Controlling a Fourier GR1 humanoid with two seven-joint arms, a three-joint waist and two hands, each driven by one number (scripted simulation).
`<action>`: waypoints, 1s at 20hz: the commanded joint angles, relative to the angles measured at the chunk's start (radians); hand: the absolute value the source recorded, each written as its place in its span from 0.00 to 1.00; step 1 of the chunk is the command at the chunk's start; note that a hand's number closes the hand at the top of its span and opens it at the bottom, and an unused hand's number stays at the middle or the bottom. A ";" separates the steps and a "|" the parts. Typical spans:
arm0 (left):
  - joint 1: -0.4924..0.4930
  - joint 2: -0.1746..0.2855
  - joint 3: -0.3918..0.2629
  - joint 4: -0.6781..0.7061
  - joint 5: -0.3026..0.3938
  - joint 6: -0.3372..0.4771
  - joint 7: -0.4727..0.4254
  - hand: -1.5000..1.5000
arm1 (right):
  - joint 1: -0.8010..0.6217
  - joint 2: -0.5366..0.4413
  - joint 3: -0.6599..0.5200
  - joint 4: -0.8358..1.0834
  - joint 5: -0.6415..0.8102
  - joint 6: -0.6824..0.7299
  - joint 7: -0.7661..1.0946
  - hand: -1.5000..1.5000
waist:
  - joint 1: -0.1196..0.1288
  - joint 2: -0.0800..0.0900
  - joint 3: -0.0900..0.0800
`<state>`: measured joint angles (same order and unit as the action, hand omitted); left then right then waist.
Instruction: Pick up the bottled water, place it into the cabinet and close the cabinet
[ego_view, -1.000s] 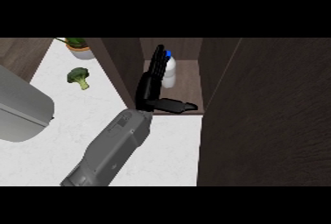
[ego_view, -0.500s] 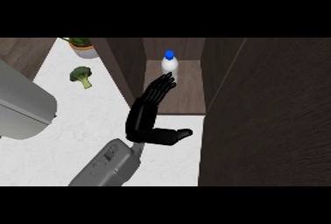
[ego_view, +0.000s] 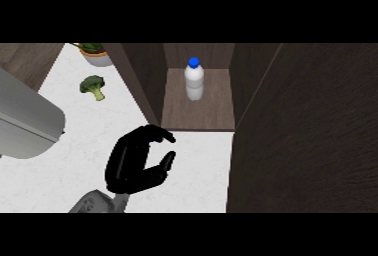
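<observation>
The bottle (ego_view: 193, 80) stands upright on the shelf floor inside the cabinet (ego_view: 144, 82), towards the far end of the compartment and roughly midway between the two side walls. Its cap is blue and its body is pale. The cabinet is open: the door (ego_view: 310, 130) is a broad dark panel filling the right side of the head view, and its near edge meets the right end of the shelf front. The left hand (ego_view: 136, 162) is over the white counter (ego_view: 81, 132), near the shelf's front left corner and well apart from the bottle. Its fingers are curled over towards the thumb, with a gap between fingers and thumb, and nothing is held. Its grey forearm enters from the lower edge, left of centre. On the far left of the counter lies a broccoli (ego_view: 93, 86). Beyond it, at the far edge, is a potted plant (ego_view: 94, 52) just beside the cabinet's left wall. A large grey object (ego_view: 26, 120) with a rounded end occupies the left edge of the view; its identity cannot be determined.
</observation>
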<state>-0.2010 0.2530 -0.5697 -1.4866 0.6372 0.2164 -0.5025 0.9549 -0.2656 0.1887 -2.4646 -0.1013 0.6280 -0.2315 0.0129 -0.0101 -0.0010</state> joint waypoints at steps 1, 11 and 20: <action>0.090 0.074 0.042 -0.119 0.020 0.009 0.013 0.00 | 0.043 -0.048 0.056 -0.173 0.112 0.066 -0.004 1.00 | -0.014 -0.005 0.000; 0.326 0.211 0.162 -0.243 0.142 -0.123 -0.045 0.00 | 0.063 -0.132 0.288 -0.268 0.213 0.125 0.069 1.00 | -0.007 -0.005 -0.006; 0.404 0.315 0.262 -0.304 0.222 -0.191 -0.013 0.00 | -0.108 -0.148 0.455 -0.239 0.277 0.111 0.164 1.00 | 0.020 -0.010 -0.013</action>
<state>0.1734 0.5314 -0.3359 -1.7805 0.8389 0.0583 -0.5208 0.9005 -0.3743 0.5186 -2.5039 -0.0008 0.6969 -0.1861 0.0240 -0.0210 -0.0105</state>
